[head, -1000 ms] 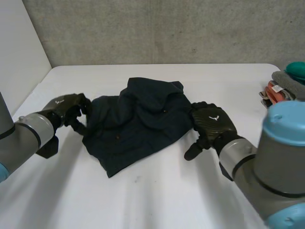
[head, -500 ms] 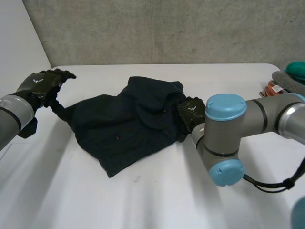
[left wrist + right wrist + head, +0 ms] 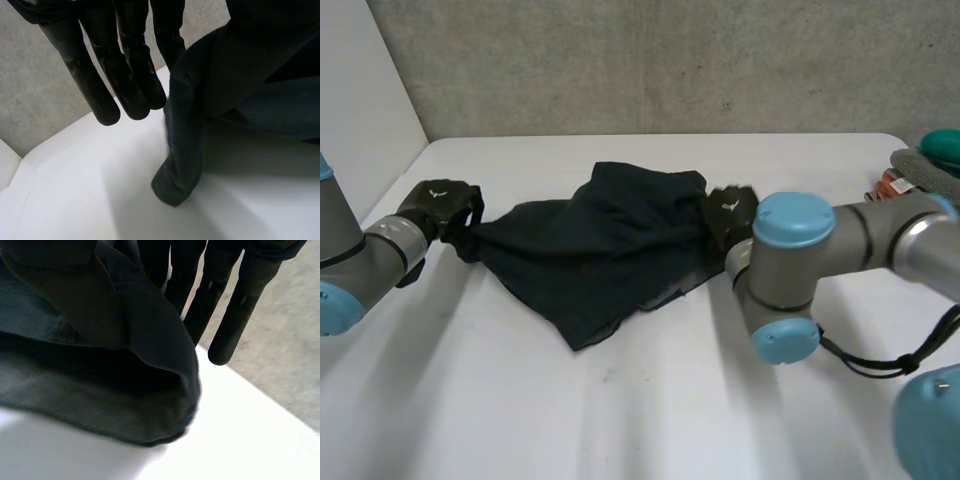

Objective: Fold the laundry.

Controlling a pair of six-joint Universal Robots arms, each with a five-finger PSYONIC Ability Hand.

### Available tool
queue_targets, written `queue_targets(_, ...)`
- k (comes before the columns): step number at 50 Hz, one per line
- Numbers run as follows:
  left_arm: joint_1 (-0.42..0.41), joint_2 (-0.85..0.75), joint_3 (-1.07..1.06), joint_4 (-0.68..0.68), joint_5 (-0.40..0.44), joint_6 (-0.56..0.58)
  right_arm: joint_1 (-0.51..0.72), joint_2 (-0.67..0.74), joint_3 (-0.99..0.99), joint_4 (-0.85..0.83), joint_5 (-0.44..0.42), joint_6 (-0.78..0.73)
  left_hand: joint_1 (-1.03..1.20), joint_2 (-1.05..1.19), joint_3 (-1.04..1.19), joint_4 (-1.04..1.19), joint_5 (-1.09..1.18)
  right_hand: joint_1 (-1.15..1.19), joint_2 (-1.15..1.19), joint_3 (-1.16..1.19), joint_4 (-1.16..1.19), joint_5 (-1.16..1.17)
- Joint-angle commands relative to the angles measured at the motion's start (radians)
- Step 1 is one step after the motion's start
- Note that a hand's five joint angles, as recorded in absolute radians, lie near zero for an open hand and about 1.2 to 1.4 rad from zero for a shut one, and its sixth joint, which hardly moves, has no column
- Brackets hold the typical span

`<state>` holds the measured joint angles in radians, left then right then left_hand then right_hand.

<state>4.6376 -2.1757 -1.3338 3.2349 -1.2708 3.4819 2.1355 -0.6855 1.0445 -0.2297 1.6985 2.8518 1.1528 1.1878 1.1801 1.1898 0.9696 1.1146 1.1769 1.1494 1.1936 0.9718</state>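
Item, dark garment [image 3: 600, 250]: is lying bunched mid-counter [image 3: 650, 400], its long axis running side to side, the left robot hand [image 3: 440, 205] pinching its left corner and the right robot hand [image 3: 728, 212] pinching its right edge, each hand nearest its own end.

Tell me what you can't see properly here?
Pile at the table's right side, head view: cut off by the edge.
Right hand, head view: wrist end partly behind its own arm.
Dark cloth: too bunched to tell what garment.
Left hand, both views: cloth covers where it might grip.
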Motion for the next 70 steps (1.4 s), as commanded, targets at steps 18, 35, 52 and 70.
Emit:
queue_targets(18, -0.451, 0.377, -0.421, 0.072, -0.246, -0.201, -0.187, 0.156, -0.465, -0.091, -0.226, -0.118, 0.244, 0.209, 0.216, 0.207, 0.252, 0.282, 0.219, 0.247, 0.203, 0.250)
queue_targets(35, -0.464, 0.422, -0.393, -0.052, -0.397, -0.156, -0.210, -0.178, -0.060, -0.034, -0.141, 0.006, -0.978, -1.013, -1.006, -1.015, -0.970, -0.940, -1.002, -0.975, -1.019, -0.972)
queue_targets(52, -0.275, 0.538, -0.548, -0.087, -0.248, -0.420, -0.213, -0.617, 0.415, 0.498, -0.327, 0.221, -0.925, -0.960, -0.952, -0.962, -0.916, -0.896, -0.958, -0.931, -0.975, -0.928)
queue_targets(70, -0.244, 0.162, -0.326, -0.147, -0.085, -0.583, -0.002, -0.534, 0.756, 0.010, -0.122, 0.089, -0.702, -0.737, -0.729, -0.739, -0.693, -0.682, -0.744, -0.717, -0.761, -0.713)
